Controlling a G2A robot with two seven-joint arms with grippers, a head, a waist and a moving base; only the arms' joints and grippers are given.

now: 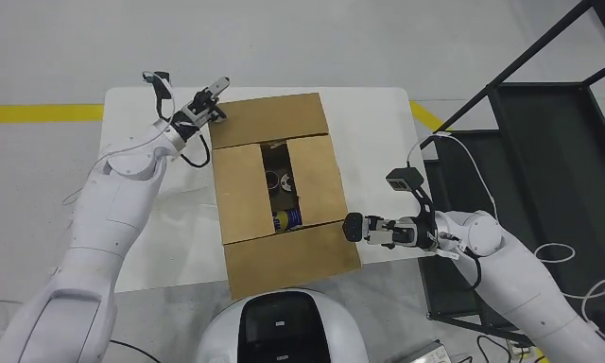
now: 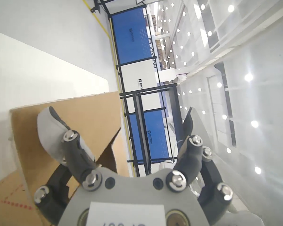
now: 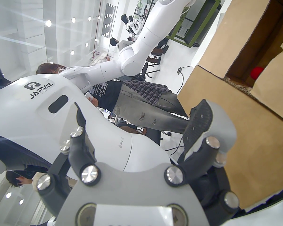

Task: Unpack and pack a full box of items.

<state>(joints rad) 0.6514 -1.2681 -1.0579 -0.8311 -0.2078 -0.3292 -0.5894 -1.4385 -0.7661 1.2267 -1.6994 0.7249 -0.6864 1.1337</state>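
Found left gripper (image 1: pixel 212 96) with fingers spread wide, holding nothing. One of its fingers (image 2: pixel 52 131) lying over the far flap of the cardboard box (image 1: pixel 242 195), at that flap's left corner; contact not determinable. Other finger out past the flap, against the room behind.

Found right gripper (image 1: pixel 353 228) likewise spread, holding nothing. Its ribbed pad (image 3: pixel 198 123) just beside the right-hand edge of the near flap; touching or not, cannot tell.

Located the box between the two grippers, on the white table (image 1: pixel 184 245). Far and near flaps folded outward toward the grippers. Two side flaps turned in over the top, with a gap left down the middle.

Made out in that gap, apart from both grippers: dark round items (image 1: pixel 273 181) nearer the left gripper, a blue and yellow item (image 1: pixel 286 218) nearer the right gripper. Caught a small red thing (image 3: pixel 256 72) inside the box, beyond the right gripper's fingertip.

Noted a black metal rack (image 1: pixel 529 136) behind the right gripper, off the table.
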